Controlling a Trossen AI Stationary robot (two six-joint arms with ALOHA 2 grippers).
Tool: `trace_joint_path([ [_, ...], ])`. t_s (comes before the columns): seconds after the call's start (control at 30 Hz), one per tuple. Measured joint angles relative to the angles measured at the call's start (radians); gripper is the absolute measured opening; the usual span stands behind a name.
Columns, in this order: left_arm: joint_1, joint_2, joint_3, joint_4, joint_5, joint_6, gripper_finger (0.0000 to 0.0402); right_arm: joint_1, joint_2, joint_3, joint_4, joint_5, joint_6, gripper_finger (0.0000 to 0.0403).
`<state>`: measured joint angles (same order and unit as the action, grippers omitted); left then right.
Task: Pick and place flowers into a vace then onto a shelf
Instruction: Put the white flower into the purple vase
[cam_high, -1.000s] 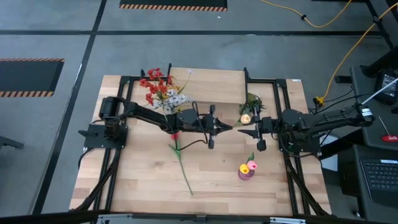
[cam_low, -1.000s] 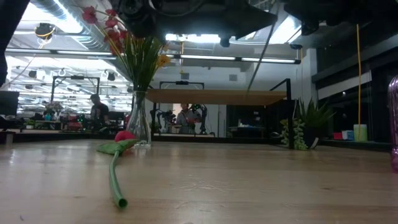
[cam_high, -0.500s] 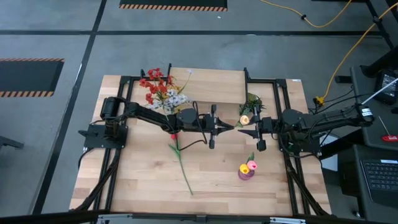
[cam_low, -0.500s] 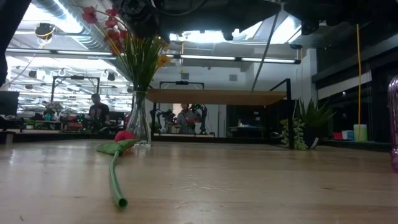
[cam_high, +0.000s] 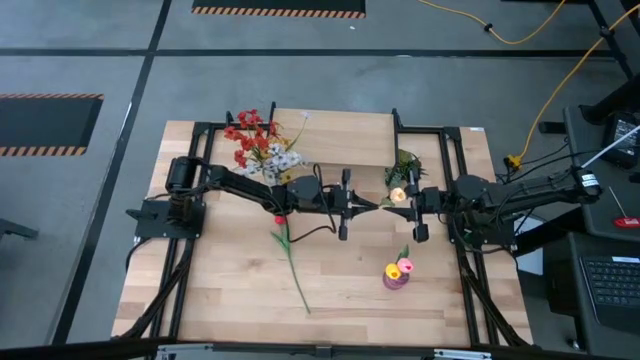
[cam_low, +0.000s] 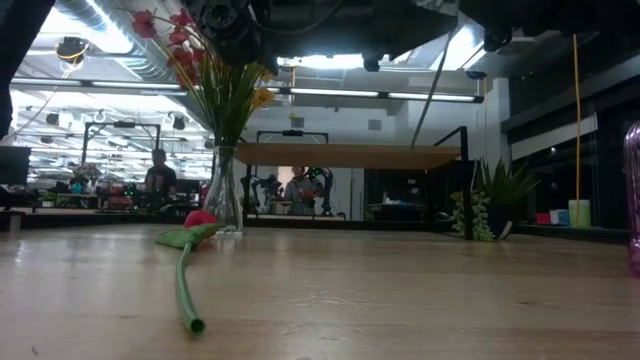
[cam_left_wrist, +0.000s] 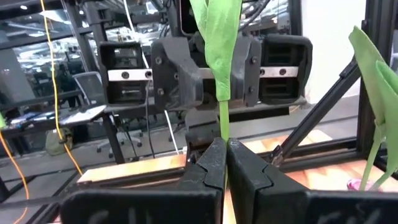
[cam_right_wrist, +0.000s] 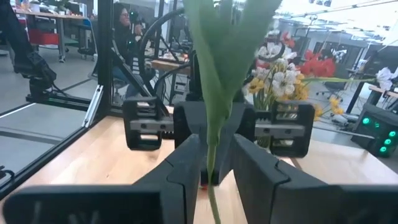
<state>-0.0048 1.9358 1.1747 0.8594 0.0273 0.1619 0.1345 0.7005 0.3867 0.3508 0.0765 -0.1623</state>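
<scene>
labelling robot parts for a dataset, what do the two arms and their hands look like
Both arms are dark, near-black jointed links with thin black cables looping alongside. The left hand and right hand each end in a wide blocky body carrying two flat, tapering black fingers; silver screwed plates flank each hand's body.

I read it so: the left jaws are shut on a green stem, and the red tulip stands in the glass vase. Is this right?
Not quite. The red tulip lies flat on the table, near the glass vase and not in it, as the low view shows. The left gripper does have its jaws shut on a green stem.
</scene>
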Motion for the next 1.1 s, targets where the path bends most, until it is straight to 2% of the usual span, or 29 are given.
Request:
trace_joint_path([
  [0.73, 0.000, -0.005, 0.031, -0.047, -0.008, 0.009, 0.0003, 0.001, 0.089, 0.000, 0.088, 0.000, -0.002, 0.0093],
  [0.87, 0.000, -0.005, 0.031, -0.048, -0.008, 0.010, 0.0003, 0.001, 0.087, 0.000, 0.088, 0.000, -0.004, 0.0069],
  [1.03, 0.000, -0.005, 0.031, -0.048, -0.008, 0.009, 0.0003, 0.001, 0.087, 0.000, 0.088, 0.001, -0.007, 0.0013],
  [1.1, 0.000, -0.005, 0.031, -0.048, -0.008, 0.009, 0.0003, 0.001, 0.087, 0.000, 0.089, 0.000, -0.007, 0.0009],
])
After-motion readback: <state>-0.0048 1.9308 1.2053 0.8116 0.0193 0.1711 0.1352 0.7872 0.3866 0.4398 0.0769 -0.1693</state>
